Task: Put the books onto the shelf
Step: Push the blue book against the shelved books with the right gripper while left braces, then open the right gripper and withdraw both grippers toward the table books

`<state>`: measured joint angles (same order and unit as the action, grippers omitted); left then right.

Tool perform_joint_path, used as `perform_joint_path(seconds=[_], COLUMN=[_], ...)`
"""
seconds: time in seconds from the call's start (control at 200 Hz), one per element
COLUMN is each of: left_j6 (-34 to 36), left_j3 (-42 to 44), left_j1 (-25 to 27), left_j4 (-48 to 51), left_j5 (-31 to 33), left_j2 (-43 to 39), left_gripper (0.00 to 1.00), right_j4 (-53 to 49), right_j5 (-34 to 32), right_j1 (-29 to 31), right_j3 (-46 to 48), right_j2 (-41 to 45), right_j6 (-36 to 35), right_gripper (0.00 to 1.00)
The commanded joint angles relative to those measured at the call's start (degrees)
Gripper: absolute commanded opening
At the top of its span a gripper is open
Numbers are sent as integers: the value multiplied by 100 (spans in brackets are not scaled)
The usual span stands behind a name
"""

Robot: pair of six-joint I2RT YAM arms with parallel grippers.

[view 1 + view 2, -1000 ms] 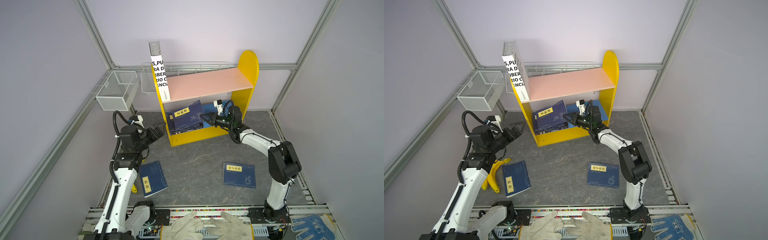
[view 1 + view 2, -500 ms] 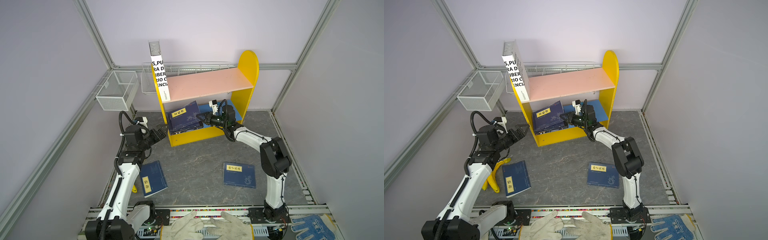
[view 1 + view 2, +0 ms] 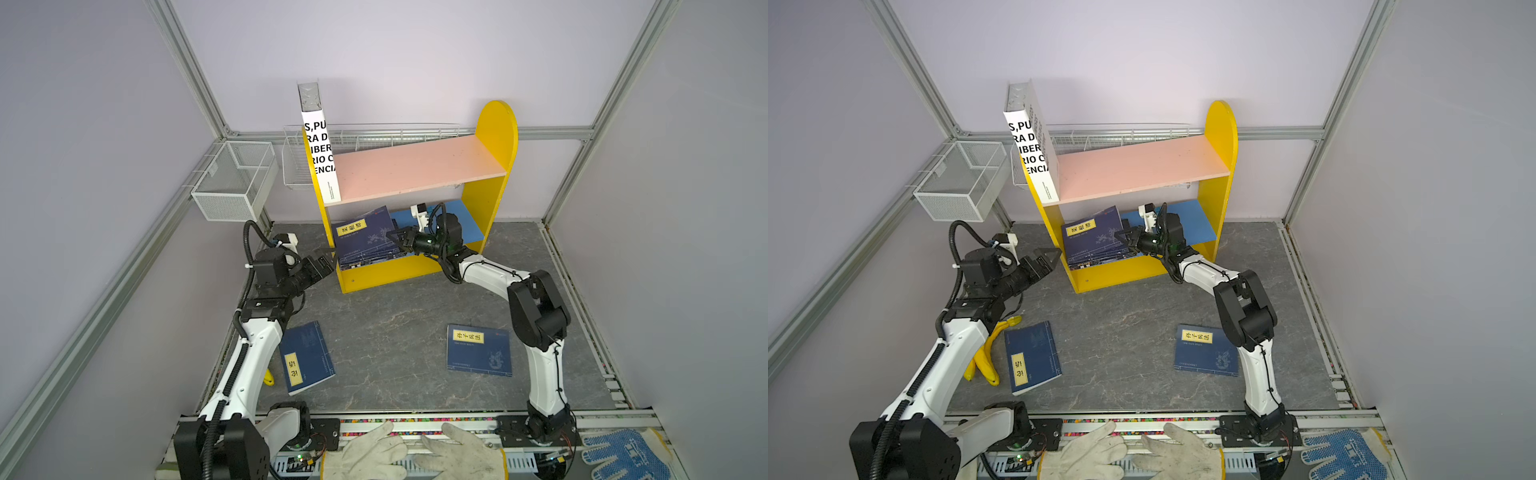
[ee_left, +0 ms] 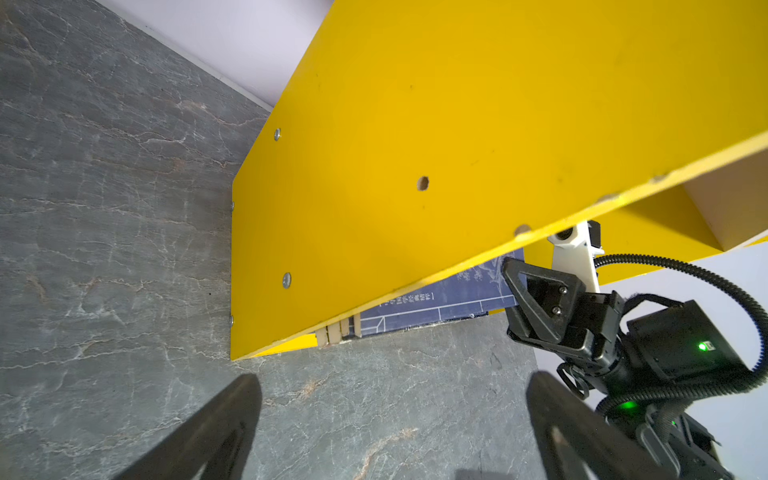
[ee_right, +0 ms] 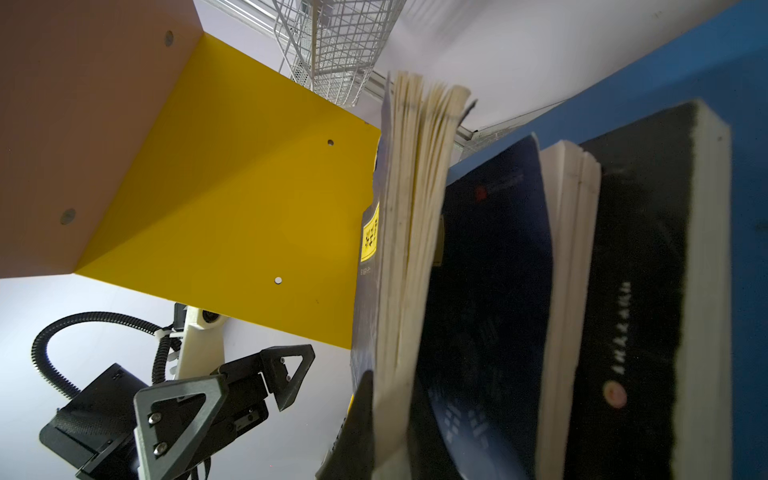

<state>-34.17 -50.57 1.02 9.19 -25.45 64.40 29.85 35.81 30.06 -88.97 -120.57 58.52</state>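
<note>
The right gripper [image 3: 392,237] pinches a thin navy yellow-labelled book [image 3: 370,240] in the small yellow shelf [image 3: 494,166]; the left gripper [image 3: 330,261] is wide open, empty.

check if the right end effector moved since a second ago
Yes. The right end effector has slid left along the blue lower board, away from the shelf's right side panel, toward the navy books.

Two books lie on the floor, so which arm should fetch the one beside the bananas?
Left. Its jaws are open and free beside the shelf, on the same side as that navy book. The right arm's jaws are shut inside the lower tier, at the shelved books.
</note>
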Motion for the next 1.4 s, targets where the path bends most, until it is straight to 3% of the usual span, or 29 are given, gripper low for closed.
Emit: perform_joint_path(seconds=[0.0, 0.355, 0.635, 1.02, 1.175, 1.395], left_j6=[88, 169, 320, 85, 4, -104], left_j3=[88, -88, -280, 2, 143, 310], left_j1=[-40, 59, 769, 805, 804, 807], left_j4=[-198, -444, -273, -280, -216, -300], left_j5=[7, 205, 1223, 1973, 1976, 1885], left_j2=[133, 720, 1132, 1350, 1365, 1297], left_gripper=[100, 99, 96, 93, 92, 92], right_j4=[233, 32, -134, -552, -1084, -2730], right_j5=[102, -22, -60, -132, -348, -1148], right_j1=[74, 150, 211, 221, 195, 175], right_j3=[-108, -97, 54, 40, -33, -593], right_j2=[-74, -133, -89, -91, 70, 466], right_j6=[36, -52, -200, -489, -803, -1956], right_gripper=[9, 9, 9, 10, 19, 39])
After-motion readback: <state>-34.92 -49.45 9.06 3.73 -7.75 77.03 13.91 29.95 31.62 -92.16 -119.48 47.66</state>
